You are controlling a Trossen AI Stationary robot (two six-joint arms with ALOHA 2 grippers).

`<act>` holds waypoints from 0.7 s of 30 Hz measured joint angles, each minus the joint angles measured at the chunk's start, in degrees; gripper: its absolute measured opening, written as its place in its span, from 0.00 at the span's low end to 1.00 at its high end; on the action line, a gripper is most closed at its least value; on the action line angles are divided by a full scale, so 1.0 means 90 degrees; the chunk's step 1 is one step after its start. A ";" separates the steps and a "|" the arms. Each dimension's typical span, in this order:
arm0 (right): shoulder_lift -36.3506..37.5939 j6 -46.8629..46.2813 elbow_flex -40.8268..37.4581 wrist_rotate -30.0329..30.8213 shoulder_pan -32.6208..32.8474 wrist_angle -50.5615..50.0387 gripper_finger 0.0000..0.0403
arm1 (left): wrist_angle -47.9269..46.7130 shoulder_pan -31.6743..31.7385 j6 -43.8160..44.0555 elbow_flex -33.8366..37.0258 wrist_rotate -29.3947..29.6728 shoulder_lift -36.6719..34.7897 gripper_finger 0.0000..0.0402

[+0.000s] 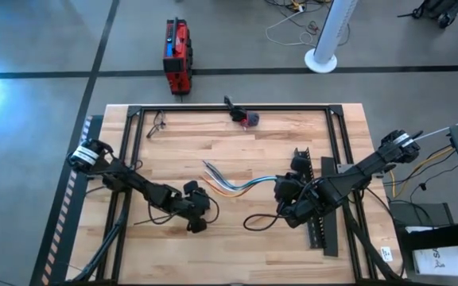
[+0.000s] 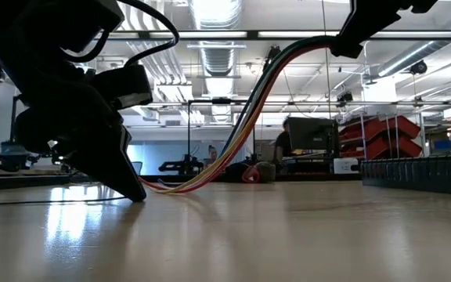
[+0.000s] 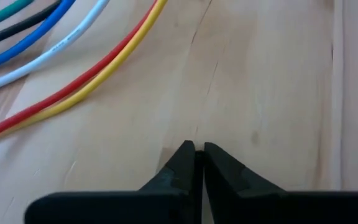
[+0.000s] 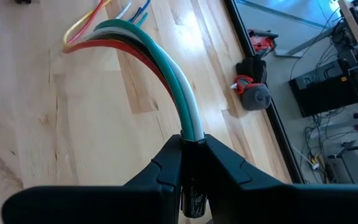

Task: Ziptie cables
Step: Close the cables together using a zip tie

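Holding the cables [image 1: 237,184] at their right end, the right gripper [image 1: 286,191] sits mid-table in the high view; the left gripper [image 1: 197,214] rests just near of their fanned left ends. Low view alone shows the bundle arcing up off the table [image 2: 288,235]. Left wrist view: fingers together, holding a thin black zip tie. Right wrist view: fingers pinched on the bundle. Judgement: keep the strands bunched before tying.
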State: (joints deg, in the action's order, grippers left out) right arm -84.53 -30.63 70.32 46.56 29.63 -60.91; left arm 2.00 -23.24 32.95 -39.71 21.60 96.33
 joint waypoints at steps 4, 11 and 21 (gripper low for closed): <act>0.0000 0.0222 0.0001 0.0007 -0.0130 0.0003 0.08 | 0.0402 0.0118 -0.0252 0.0013 0.0032 0.0027 0.02; 0.0000 0.0686 0.0225 0.0011 -0.0510 0.0026 0.08 | 0.1170 0.0432 -0.0759 0.0011 0.0110 0.0029 0.02; 0.0007 0.1192 0.0981 0.0860 -0.1021 0.0024 0.08 | 0.2232 0.0564 -0.1212 -0.0212 -0.0011 0.0697 0.02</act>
State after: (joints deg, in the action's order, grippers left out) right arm -84.47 -19.90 79.15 54.30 20.44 -60.70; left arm 22.08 -18.17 22.04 -41.61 21.50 102.60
